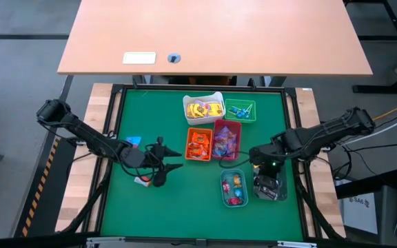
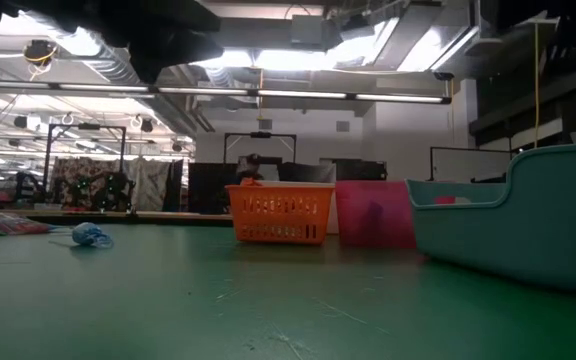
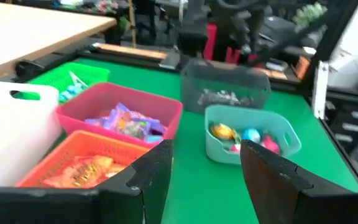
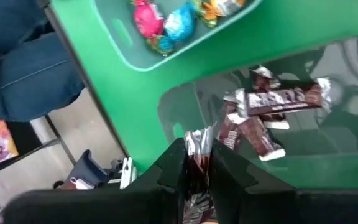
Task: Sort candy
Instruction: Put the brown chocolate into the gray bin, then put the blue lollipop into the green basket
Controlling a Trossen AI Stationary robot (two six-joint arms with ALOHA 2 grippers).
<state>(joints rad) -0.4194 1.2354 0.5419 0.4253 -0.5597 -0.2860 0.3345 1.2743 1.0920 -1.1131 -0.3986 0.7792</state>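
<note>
My right gripper [image 4: 199, 173] is shut on a dark brown wrapped candy [image 4: 196, 152] and hangs over the clear bin [image 1: 269, 187], which holds more dark brown candies [image 4: 277, 99]. In the high view this gripper [image 1: 262, 164] is right over the clear bin. My left gripper [image 1: 172, 160] is open over bare green mat at the left and holds nothing; its wrist view shows the gap between its fingers [image 3: 204, 177]. Loose candies lie on the mat near it: a blue one [image 1: 134, 141] and a red-and-white one [image 1: 142, 180]. My right gripper pinches the dark brown candy between its two fingers [image 4: 171, 169], coming from above and pointing down. The wrapper's silver crimped end [image 4: 194, 140] sticks out past the fingertips. The candy is lifted clear, above the clear bin's edge.
The bins cluster mid-table: white [image 1: 203, 108] with yellow candies, green [image 1: 241, 110], orange [image 1: 199, 145], pink [image 1: 226, 138], and teal [image 1: 233, 188] with foil candies. A wooden desk [image 1: 212, 34] stands beyond the far edge. Bare mat spreads along the near left.
</note>
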